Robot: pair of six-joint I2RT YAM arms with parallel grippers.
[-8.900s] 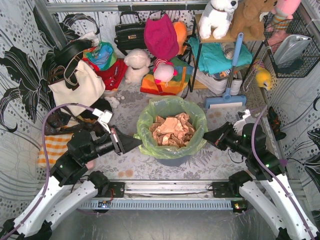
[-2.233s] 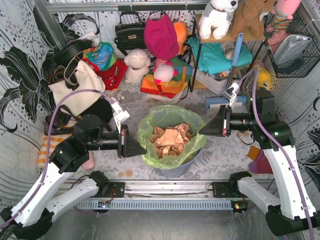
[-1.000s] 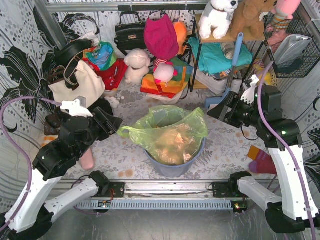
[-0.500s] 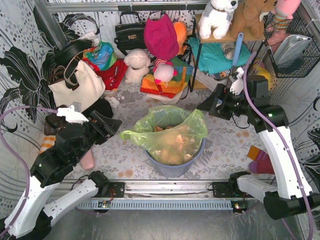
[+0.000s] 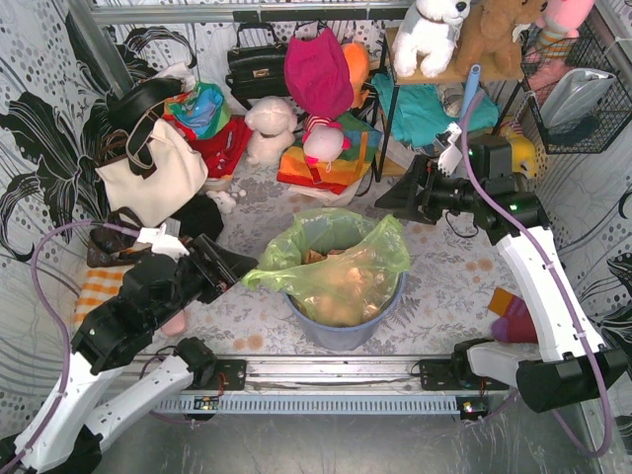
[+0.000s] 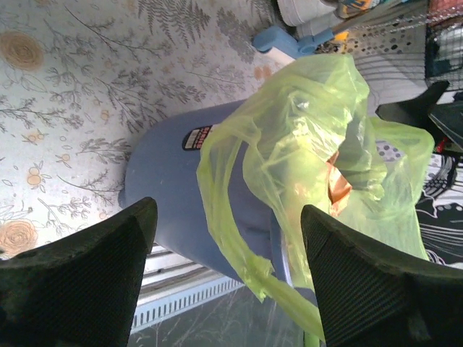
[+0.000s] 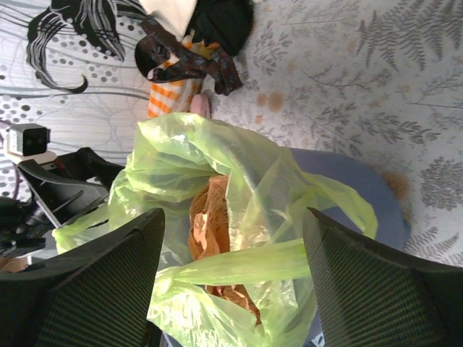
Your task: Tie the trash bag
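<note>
Trash bag (image 5: 341, 259), thin translucent lime-green plastic, sits in the round blue-grey plastic bin (image 5: 341, 331) near the middle of the table. Its mouth is loose off the rim and slumped over the crumpled tan-brown paper (image 5: 346, 284) inside. One flap trails out to the left and another peaks at the right. I reckon those are the two ends meant for the knot, which isn't made yet. The bin keeps the load steady underneath.

The left gripper (image 5: 242, 272) hovers just beside the left flap's tip, fingers spread wide and gripping nothing. The right gripper (image 5: 395, 190) hangs behind the bin to the right, right by the trash bag, also wide open and empty. I'd guess it's placed to come in on the right flap.

Under it all lies a grey cloth (image 5: 444, 286) printed with ferns and flowers. Along the back there's a cream handbag (image 5: 153, 178), a black handbag (image 5: 255, 64), and a white plush toy (image 5: 430, 35) up on a shelf.
</note>
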